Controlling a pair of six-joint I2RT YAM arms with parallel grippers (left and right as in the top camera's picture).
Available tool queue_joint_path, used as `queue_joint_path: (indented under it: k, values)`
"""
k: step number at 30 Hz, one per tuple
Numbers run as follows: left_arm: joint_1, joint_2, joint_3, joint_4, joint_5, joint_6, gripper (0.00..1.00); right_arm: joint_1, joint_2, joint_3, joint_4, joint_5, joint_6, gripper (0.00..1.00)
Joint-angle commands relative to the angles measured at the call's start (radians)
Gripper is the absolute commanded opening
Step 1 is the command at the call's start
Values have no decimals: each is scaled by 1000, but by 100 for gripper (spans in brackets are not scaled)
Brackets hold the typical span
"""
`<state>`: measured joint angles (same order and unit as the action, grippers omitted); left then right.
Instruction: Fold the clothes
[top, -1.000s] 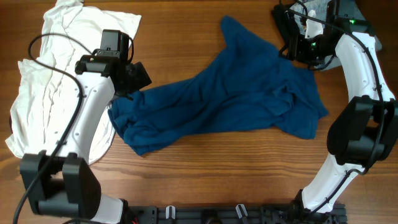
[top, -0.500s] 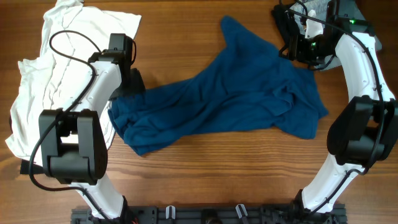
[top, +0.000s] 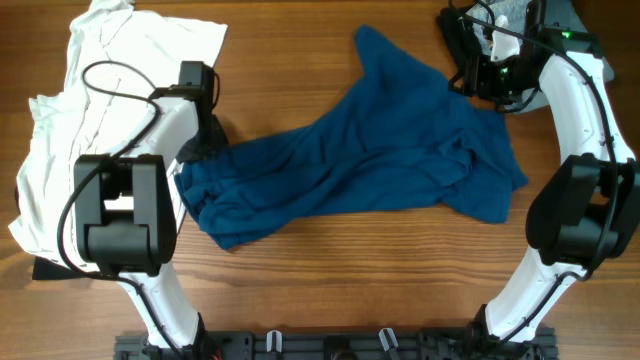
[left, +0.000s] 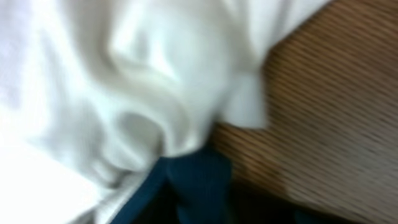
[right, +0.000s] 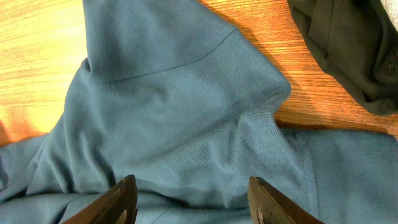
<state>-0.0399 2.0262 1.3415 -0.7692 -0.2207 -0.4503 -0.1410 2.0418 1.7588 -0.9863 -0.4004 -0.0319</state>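
Observation:
The dark-blue T-shirt (top: 380, 160) lies crumpled across the middle of the table. The white shirt (top: 90, 120) is spread at the left, and the blue shirt's left edge meets it. My left gripper (top: 203, 150) is down at that left edge. In the blurred left wrist view a fold of blue cloth (left: 199, 180) stands pinched between its dark fingers, under the white shirt (left: 124, 81). My right gripper (right: 191, 208) hangs open just above the blue shirt's upper right part (right: 174, 112), with nothing held.
A dark grey garment (right: 348, 50) lies bunched at the table's far right corner, behind the right gripper (top: 478, 80). Bare wooden table (top: 300, 60) shows behind and in front of the blue shirt.
My left arm has swung in and dropped onto the blue shirt's left edge, and its jaws have closed from wide open. The right arm has not moved.

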Motion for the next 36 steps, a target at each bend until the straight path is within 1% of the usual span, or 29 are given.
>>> queue_joint_path:
  k: [1,4,7,9,11,13,14,15,19,21,25,29,33,36]
  values:
    - [29,10,29,-65,-3,-90,4,-2,-24,21,-1,-16,-13,58]
    - [44,-3,150,-228,27,-90,4,-2,-24,21,6,-16,-9,58]
    - [44,-23,346,-418,45,-89,4,-2,-24,21,18,-20,5,57]
    - [43,-36,454,-500,59,-84,4,2,-24,21,34,-20,5,57]
    - [42,-45,545,-551,59,-77,4,21,-24,21,67,-20,5,57]
    - [42,-50,605,-558,57,-56,4,48,-22,21,129,-19,5,57]
    - [44,-50,622,-539,37,-51,4,74,-19,21,209,-7,9,58]
    - [47,-50,623,-510,24,-51,4,104,-11,21,301,35,14,60]
    - [49,-48,622,-475,25,-51,4,171,30,21,460,111,17,63]
    - [49,-48,622,-474,25,-52,4,201,77,21,534,126,21,64]
    - [49,-48,622,-481,26,-52,4,218,167,21,595,123,66,65]
    - [48,-48,622,-480,26,-52,4,220,246,21,626,116,68,66]
    - [48,-48,622,-480,26,-52,4,222,317,21,711,116,162,66]
    - [48,-48,622,-486,26,-52,4,222,348,21,754,119,169,66]
